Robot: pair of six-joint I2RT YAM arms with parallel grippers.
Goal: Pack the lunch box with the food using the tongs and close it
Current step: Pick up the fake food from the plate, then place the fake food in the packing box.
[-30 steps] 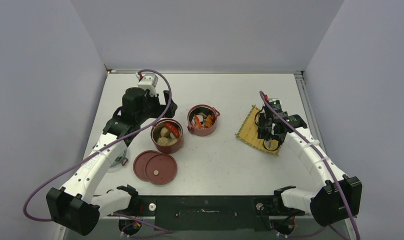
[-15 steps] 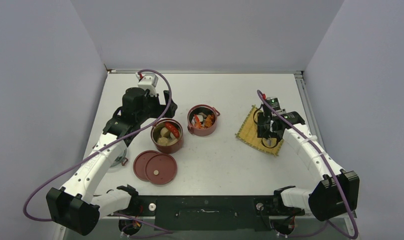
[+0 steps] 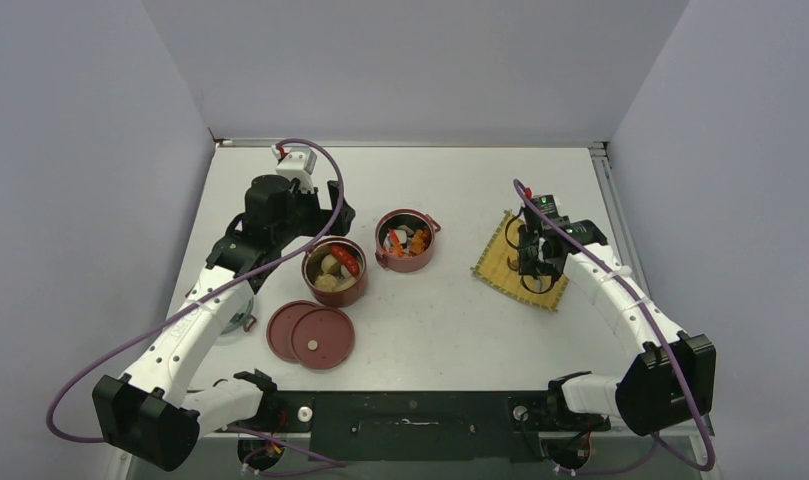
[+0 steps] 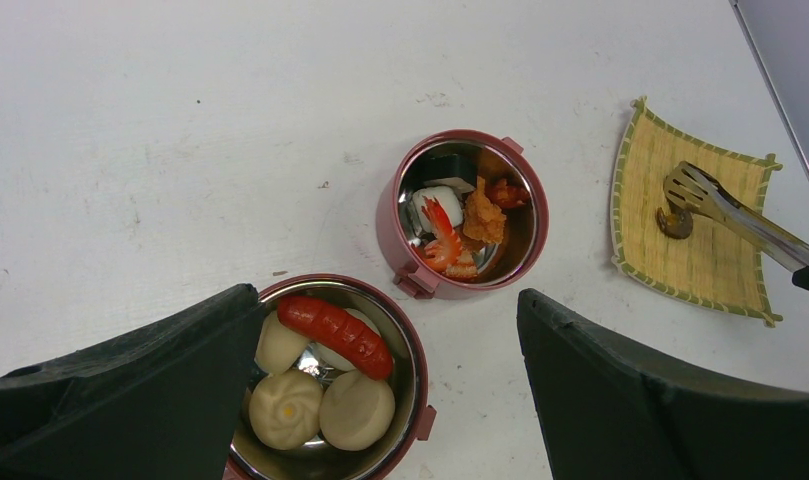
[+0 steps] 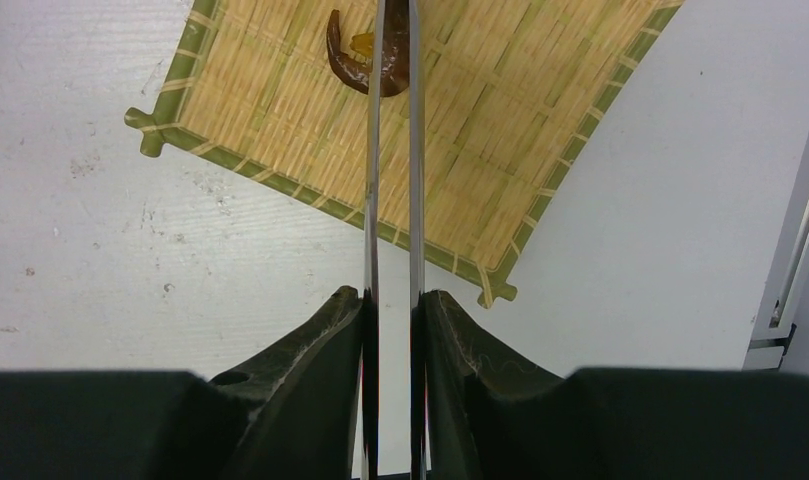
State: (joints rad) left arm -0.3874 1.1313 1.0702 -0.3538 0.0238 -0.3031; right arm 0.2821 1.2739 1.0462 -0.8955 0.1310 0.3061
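The lunch box stands as two open dark-red bowls. The near bowl point(image 3: 335, 270) point(image 4: 325, 385) holds pale buns and a red sausage point(image 4: 335, 335). The far bowl point(image 3: 407, 240) point(image 4: 462, 215) holds shrimp and orange bits. My left gripper point(image 3: 330, 215) point(image 4: 385, 300) is open above the near bowl, touching nothing. My right gripper point(image 3: 533, 262) point(image 5: 392, 295) is shut on the silver tongs point(image 5: 390, 150) point(image 4: 740, 215). The tong tips pinch a dark brown curved piece of food point(image 5: 365, 60) point(image 4: 673, 222) on the yellow mat point(image 5: 480, 150) point(image 3: 495, 260).
Two flat dark-red lids point(image 3: 310, 335) lie overlapping in front of the near bowl. The table's right edge rail point(image 3: 610, 200) runs just beyond the mat. Grey walls close in the table on three sides.
My right gripper has squeezed the tongs narrower and shifted slightly away from the near edge over the mat. The left arm has not moved.
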